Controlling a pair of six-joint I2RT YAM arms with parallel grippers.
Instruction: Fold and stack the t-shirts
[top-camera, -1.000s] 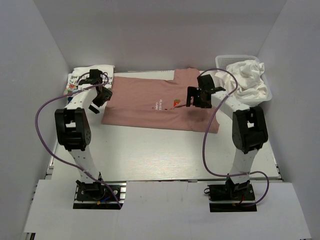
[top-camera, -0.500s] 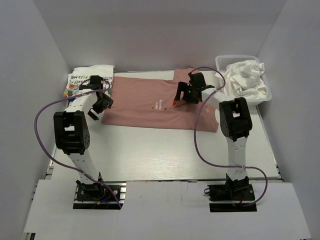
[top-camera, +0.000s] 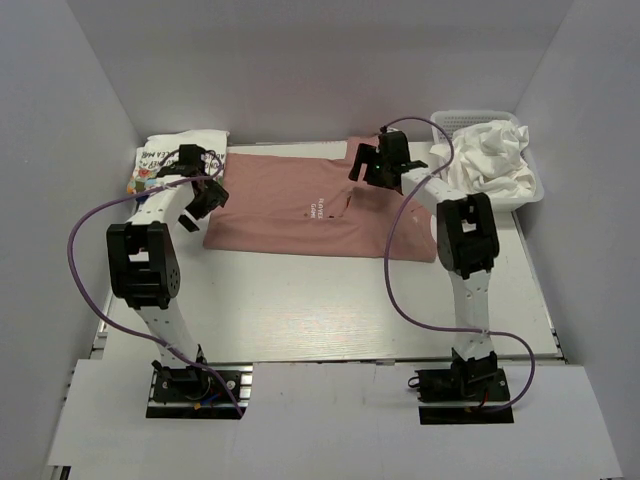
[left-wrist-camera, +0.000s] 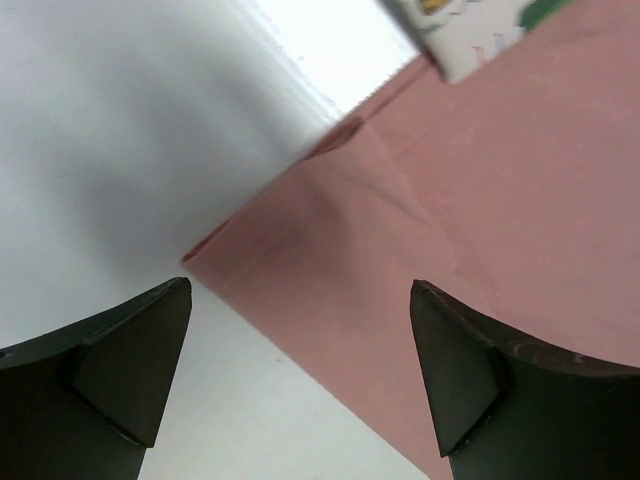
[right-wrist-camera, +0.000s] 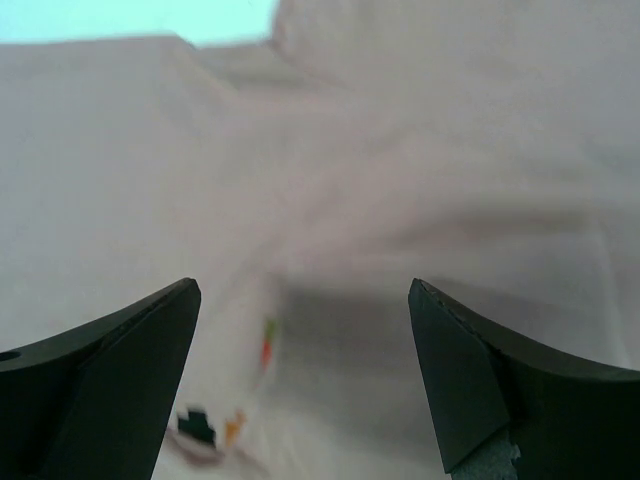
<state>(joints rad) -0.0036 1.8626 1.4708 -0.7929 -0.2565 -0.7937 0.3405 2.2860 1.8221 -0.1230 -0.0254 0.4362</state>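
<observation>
A dusty pink t-shirt (top-camera: 290, 205) lies spread flat across the back middle of the table, its small chest print (top-camera: 318, 207) facing up. My left gripper (top-camera: 205, 196) hovers open over the shirt's left edge. In the left wrist view the pink shirt's corner (left-wrist-camera: 470, 220) lies below the open gripper (left-wrist-camera: 300, 345), with nothing between the fingers. My right gripper (top-camera: 368, 166) hangs open above the shirt's upper right part. In the right wrist view the pink cloth (right-wrist-camera: 350, 150) looks pale and blurred, and the print (right-wrist-camera: 200, 425) shows beside the empty gripper (right-wrist-camera: 305, 345).
A folded white t-shirt with colourful cartoons (top-camera: 165, 158) lies at the back left, its edge (left-wrist-camera: 470, 30) touching the pink shirt. A white mesh basket (top-camera: 443, 122) at the back right holds crumpled white t-shirts (top-camera: 495, 155). Grey walls enclose the table on three sides.
My right gripper has moved back and to the left, from the pink shirt's right side to above its upper part. The left gripper has only shifted slightly at the left edge.
</observation>
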